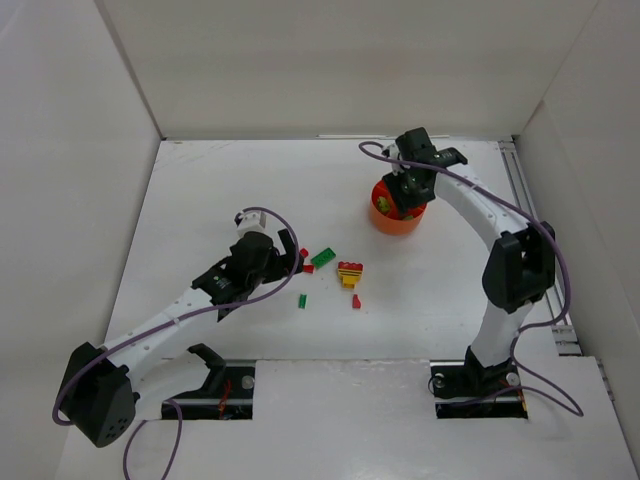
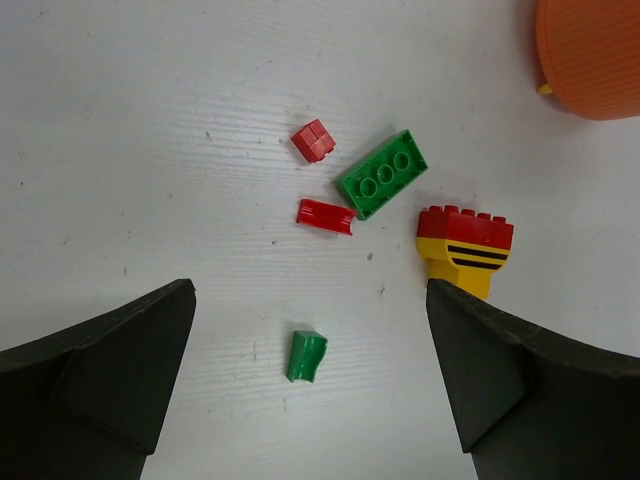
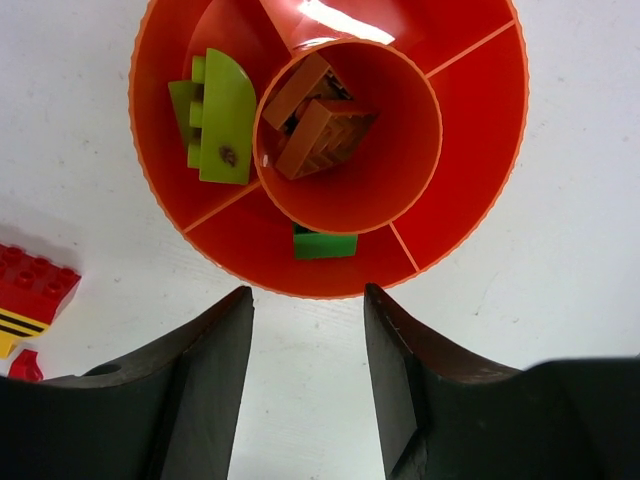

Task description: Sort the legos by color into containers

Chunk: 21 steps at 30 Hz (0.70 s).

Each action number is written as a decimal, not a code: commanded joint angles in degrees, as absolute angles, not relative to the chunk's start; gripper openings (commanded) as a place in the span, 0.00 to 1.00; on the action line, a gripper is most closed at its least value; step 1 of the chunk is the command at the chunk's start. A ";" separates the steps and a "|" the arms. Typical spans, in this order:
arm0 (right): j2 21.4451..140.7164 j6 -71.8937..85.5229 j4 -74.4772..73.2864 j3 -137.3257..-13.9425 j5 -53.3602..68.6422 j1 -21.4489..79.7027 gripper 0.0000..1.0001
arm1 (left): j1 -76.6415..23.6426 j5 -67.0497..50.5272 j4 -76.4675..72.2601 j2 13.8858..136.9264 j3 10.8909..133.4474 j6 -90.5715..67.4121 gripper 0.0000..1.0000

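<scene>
1. The orange bowl [image 1: 398,218] sits right of centre in the upper half of the top view. In the right wrist view its rim [image 3: 505,150] fills the upper part of the frame.
2. Inside it, the central cup [image 3: 400,150] holds brown bricks [image 3: 320,125]. The compartment to the left holds lime-yellow pieces [image 3: 222,115], and the lower compartment holds one green brick [image 3: 325,245]. The two compartments on the right show only bare orange.
3. The right end effector [image 3: 307,300] is just below the bowl's rim in its own view. Its fingers stand moderately apart with nothing between them.
4. The loose legos lie in the centre of the top view, well apart from the bowl. In the left wrist view they are:
   - a flat green plate [image 2: 382,174];
   - a small red brick [image 2: 313,140] above and left of it;
   - a red curved piece [image 2: 325,215] just beside its lower end (contact cannot be told);
   - a red-and-yellow stack [image 2: 465,245] to the right;
   - a small green piece [image 2: 305,355] alone at lower centre.
5. The left end effector [image 2: 308,300] is spread wide and holds nothing. The small green piece appears between its two fingers.
6. Everything rests on the white worktop [image 1: 200,200].
</scene>
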State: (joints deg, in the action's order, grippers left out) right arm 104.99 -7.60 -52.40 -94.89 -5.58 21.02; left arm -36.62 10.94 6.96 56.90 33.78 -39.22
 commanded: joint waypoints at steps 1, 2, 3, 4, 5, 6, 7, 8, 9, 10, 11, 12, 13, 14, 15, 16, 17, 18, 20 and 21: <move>103.89 -6.50 -52.91 -97.21 -6.68 21.26 0.54 | -35.86 10.90 5.27 56.69 34.54 -38.50 1.00; 102.49 -6.50 -52.91 -97.21 -6.68 22.05 0.55 | -35.86 10.90 5.27 56.69 34.54 -38.50 1.00; 101.61 -7.03 -52.30 -97.21 -6.68 22.06 0.55 | -35.86 10.90 5.27 56.17 34.54 -37.97 1.00; 100.64 -7.03 -52.29 -97.21 -6.68 23.54 0.55 | -35.86 10.90 5.27 56.16 34.54 -37.97 1.00; 98.37 -7.55 -50.82 -96.25 -6.68 24.08 0.57 | -35.86 10.90 5.27 56.16 34.54 -37.97 1.00; 97.13 -7.56 -50.10 -95.63 -6.68 24.69 0.59 | -35.86 10.90 5.80 56.16 34.54 -37.97 1.00; 95.90 -8.25 -49.31 -94.84 -5.81 25.39 0.63 | -35.86 10.38 5.80 56.16 34.54 -37.97 1.00; 94.58 -8.26 -48.35 -92.66 -5.80 26.88 0.64 | -35.86 9.76 6.32 56.16 34.54 -38.66 1.00; 91.70 -9.65 -45.73 -91.24 -5.80 27.85 0.66 | -35.86 9.76 6.33 56.16 33.76 -38.67 1.00; 90.10 -10.19 -43.96 -87.49 -5.80 30.04 0.70 | -35.86 8.45 6.33 56.16 33.23 -39.37 1.00; 88.61 -10.20 -41.68 -87.45 -5.80 31.19 0.72 | -35.86 7.92 6.33 56.16 32.70 -40.25 1.00; 85.55 -12.28 -36.35 -82.75 -5.80 32.51 0.74 | -35.86 7.91 6.33 56.16 32.70 -40.25 1.00; 84.30 -13.87 -33.60 -80.18 -5.10 34.00 0.75 | -35.86 7.04 6.33 55.64 31.83 -41.04 1.00; 83.24 -15.80 -31.05 -77.81 -2.49 35.32 0.80 | -35.86 6.25 6.94 55.63 31.12 -41.04 1.00; 82.54 -18.00 -28.94 -74.04 -1.33 38.38 0.80 | -35.86 6.24 8.34 55.03 31.11 -42.52 1.00; 82.01 -23.24 -25.09 -72.26 -0.45 39.97 0.80 | -35.86 6.24 9.13 54.06 30.59 -43.06 1.00; 82.00 -25.12 -22.96 -70.77 -0.44 41.21 0.80 | -35.86 6.24 9.84 53.36 30.59 -43.59 1.00; 82.00 -27.05 -21.37 -69.62 -0.44 43.13 0.80 | -35.86 6.24 11.24 52.57 30.06 -44.29 1.00; 84.10 -33.99 -18.21 -68.55 0.18 44.55 0.81 | -35.86 6.24 12.56 49.58 29.53 -46.22 1.00; 84.89 -35.84 -17.15 -67.86 0.18 45.17 0.81 | -35.86 7.28 13.35 48.61 29.53 -47.10 1.00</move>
